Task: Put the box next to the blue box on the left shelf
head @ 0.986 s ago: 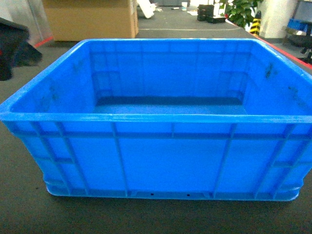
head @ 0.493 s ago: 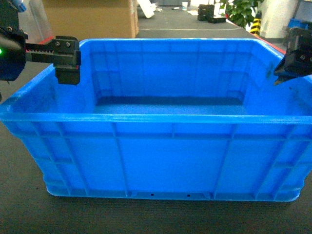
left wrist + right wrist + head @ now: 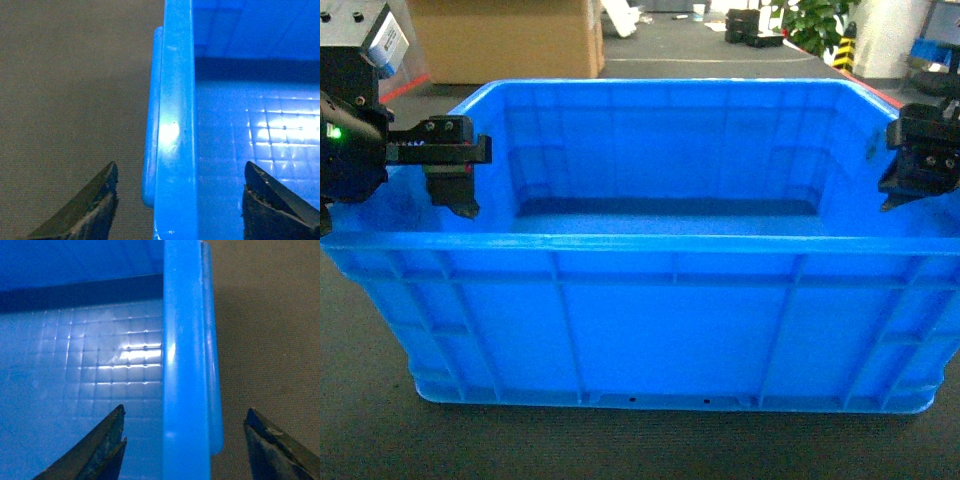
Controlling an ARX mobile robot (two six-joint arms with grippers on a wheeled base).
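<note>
The box (image 3: 670, 310), a large bright blue open-topped crate, fills the middle of the head view and stands on dark carpet. My left gripper (image 3: 435, 190) is open and straddles the crate's left rim (image 3: 172, 150), one finger (image 3: 100, 202) outside the wall and the other over the floor inside. My right gripper (image 3: 918, 188) is open as well and straddles the right rim (image 3: 185, 365), with a finger (image 3: 272, 442) outside over the carpet. Neither gripper's fingers touch the rim. The left shelf and its blue box are out of view.
Dark grey carpet (image 3: 370, 430) surrounds the crate. A large cardboard box (image 3: 505, 40) stands behind it at the back left. A potted plant (image 3: 815, 20) and dark equipment (image 3: 755, 25) are at the back right, beside a red floor line (image 3: 920, 110).
Both grippers have come into the head view from the sides and lowered to the crate's left and right rims. The crate has not moved.
</note>
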